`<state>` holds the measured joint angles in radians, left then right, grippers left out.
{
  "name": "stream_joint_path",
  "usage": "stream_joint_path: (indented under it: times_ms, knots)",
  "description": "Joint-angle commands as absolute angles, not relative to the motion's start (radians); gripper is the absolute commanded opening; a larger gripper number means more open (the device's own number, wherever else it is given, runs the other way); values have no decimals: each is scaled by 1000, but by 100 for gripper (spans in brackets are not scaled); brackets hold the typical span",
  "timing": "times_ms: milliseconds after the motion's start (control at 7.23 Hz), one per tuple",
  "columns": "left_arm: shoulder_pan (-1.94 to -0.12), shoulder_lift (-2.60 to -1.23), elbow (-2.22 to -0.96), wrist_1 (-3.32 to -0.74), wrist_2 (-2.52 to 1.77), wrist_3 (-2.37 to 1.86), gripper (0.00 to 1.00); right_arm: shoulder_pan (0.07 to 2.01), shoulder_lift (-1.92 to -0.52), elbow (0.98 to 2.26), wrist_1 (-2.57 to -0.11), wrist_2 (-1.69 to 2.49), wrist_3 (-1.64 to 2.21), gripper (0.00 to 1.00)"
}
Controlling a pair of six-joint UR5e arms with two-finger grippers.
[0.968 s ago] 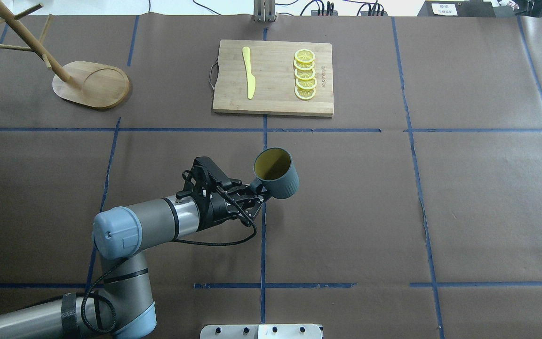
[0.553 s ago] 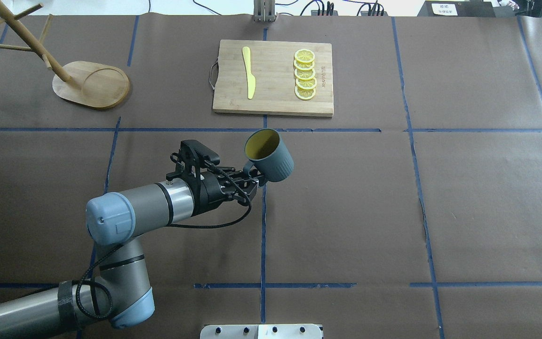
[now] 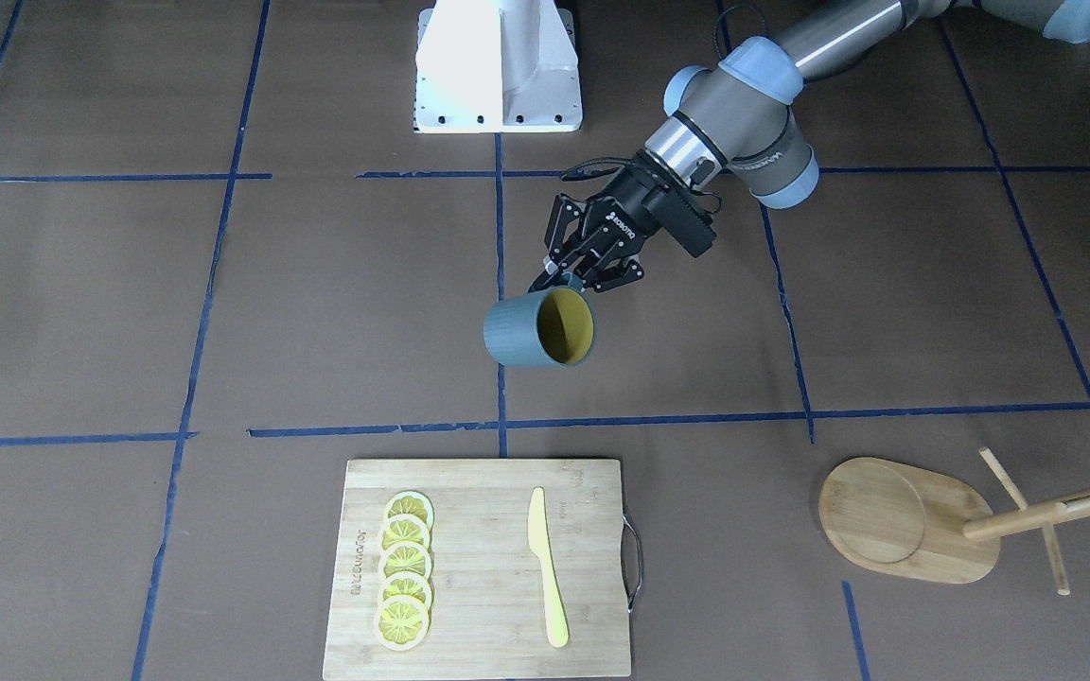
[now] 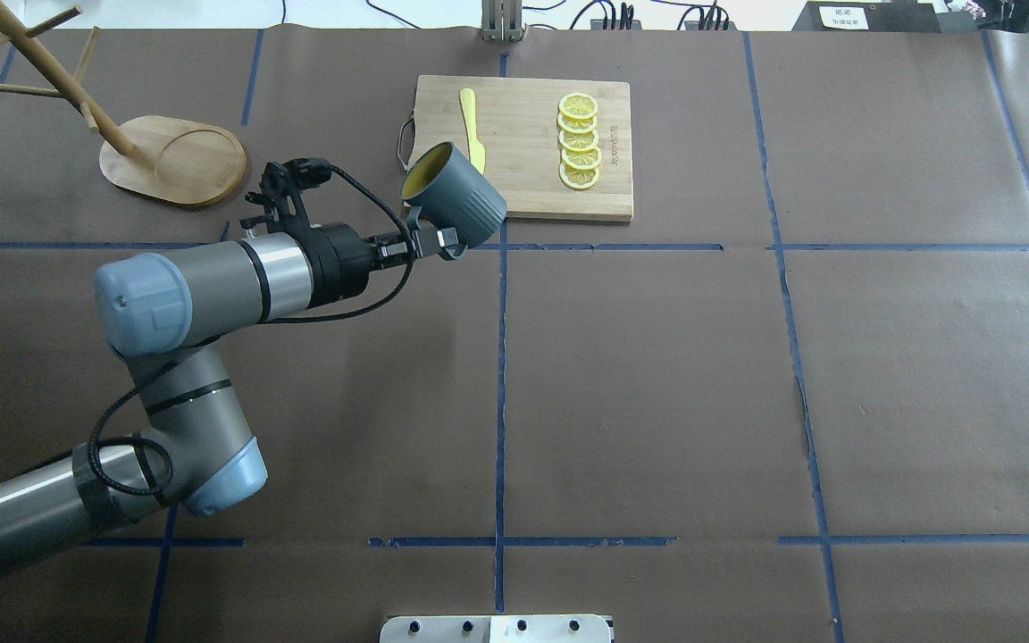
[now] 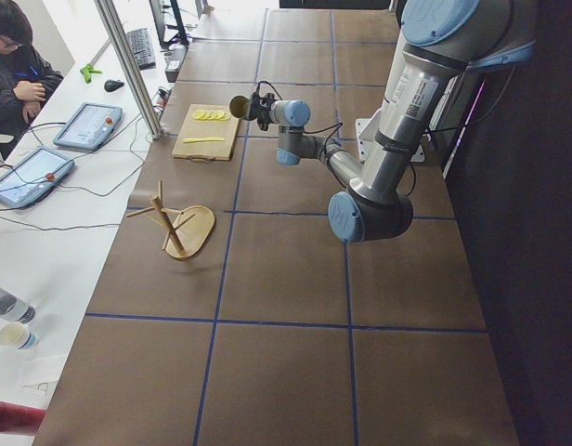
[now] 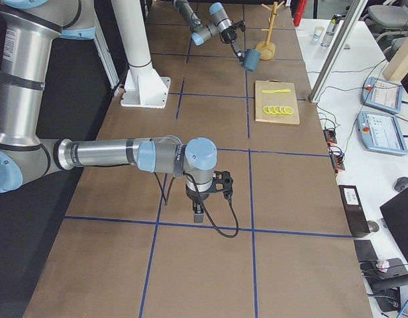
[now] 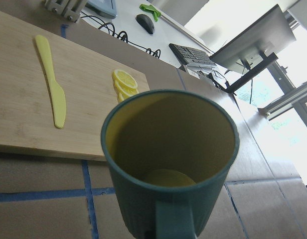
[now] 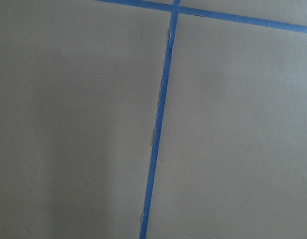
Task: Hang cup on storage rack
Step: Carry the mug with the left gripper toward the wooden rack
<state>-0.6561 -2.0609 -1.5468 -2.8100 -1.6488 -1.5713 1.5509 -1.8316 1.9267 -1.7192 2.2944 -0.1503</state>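
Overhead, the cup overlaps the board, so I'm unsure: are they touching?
Apart. The front-facing view shows bare table between cup and board; the left gripper holds the cup's handle.

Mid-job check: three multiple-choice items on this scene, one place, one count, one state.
1. The storage rack stands: A) on the cutting board; B) to the robot's left of it; C) beneath the cup.
2. Lemon slices on the board: A) three; B) five; C) seven.
3. The cup is: A) hung on the rack; B) lying on the board; C) held tilted by the left gripper.
Answers: B, the overhead view shows it left of the board; B, five overlap in a row; C, the gripper clamps its handle in the air.
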Motion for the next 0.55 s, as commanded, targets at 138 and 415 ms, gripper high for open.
stream_joint_path:
  times_ms: [138, 415]
  knots:
    - [-849, -2065, -1511, -2809, -1750, -1952, 2, 1551, -1832, 1916, -1686, 2292, -147, 100]
    - [-934, -2068, -1479, -2812, -1794, -2167, 1, 1551, -1832, 1914, -1686, 2292, -147, 100]
